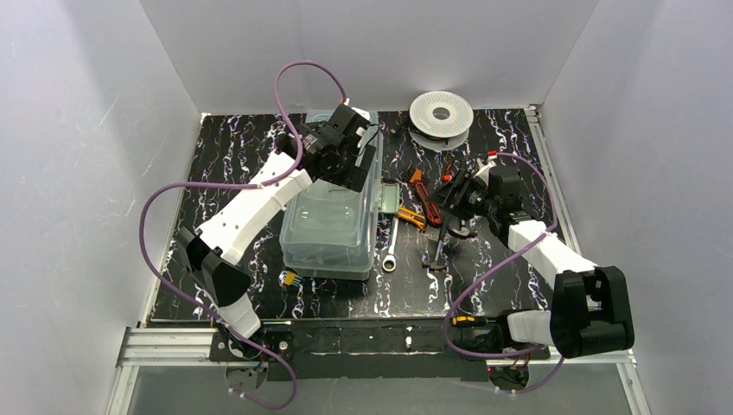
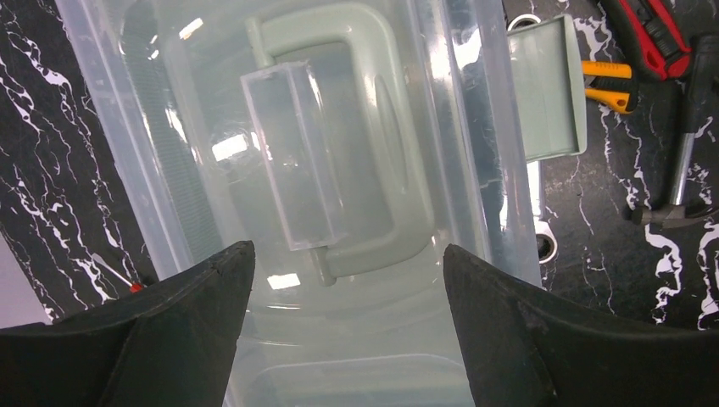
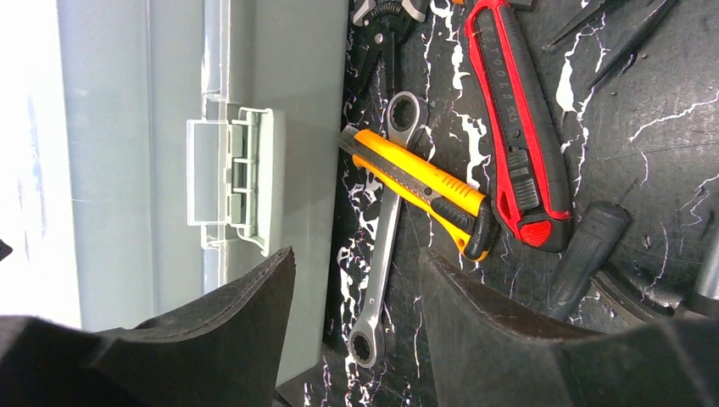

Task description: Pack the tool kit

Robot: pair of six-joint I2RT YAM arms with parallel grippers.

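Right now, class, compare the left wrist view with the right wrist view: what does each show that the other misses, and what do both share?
Only the left wrist view shows the pale green carrying handle on the translucent toolbox lid. Only the right wrist view shows the pliers, cut off at its top edge. Both show the latch, the yellow knife, the red knife and the wrench, all lying beside the box.

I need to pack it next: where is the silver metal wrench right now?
In the top view, the silver metal wrench lies just right of the pale green plastic toolbox, its far end crossed by the yellow utility knife.
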